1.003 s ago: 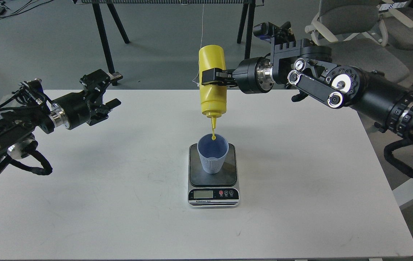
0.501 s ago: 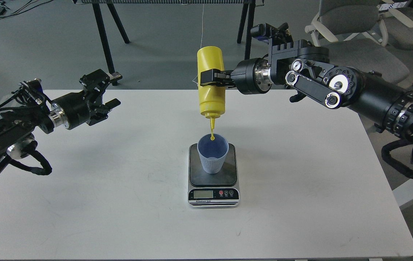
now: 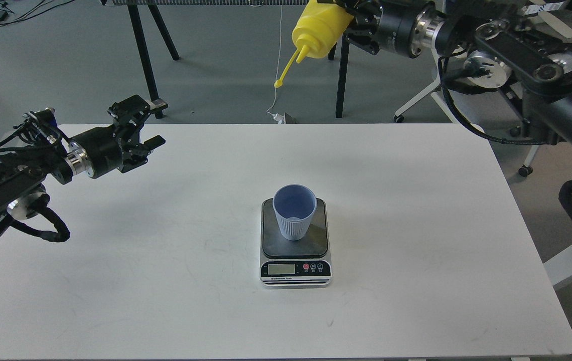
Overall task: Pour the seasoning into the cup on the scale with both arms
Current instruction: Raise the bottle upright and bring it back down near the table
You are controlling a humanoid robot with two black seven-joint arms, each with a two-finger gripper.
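While the seasoning bottle (image 3: pixel 318 31) is hanging high at the top of the view, well above and behind the far table edge, it is tilting with its base up to the right and its pointed nozzle slanting down to the left, ending in a small yellow tip out over the floor. Its upper end is running out of the frame, where the right gripper (image 3: pixel 353 17) is meeting it; the jaws are closing on the bottle's body, though much of them is cut off by the top edge. Well below and nearer the camera, the cup (image 3: pixel 294 211) is standing upright on the dark plate of the scale (image 3: pixel 295 250), toward the plate's back half, its open mouth facing up. The scale is sitting near the middle of the white table (image 3: pixel 416 281), its silver strip with the small display and round buttons facing the near edge. Far to the left, the left gripper (image 3: pixel 140 131) is hovering above the table's back left corner, pointing right, its jaws standing apart with nothing between them, well clear of the scale and cup. Grey office chairs (image 3: pixel 486 65) are standing on the floor behind the table at upper right.
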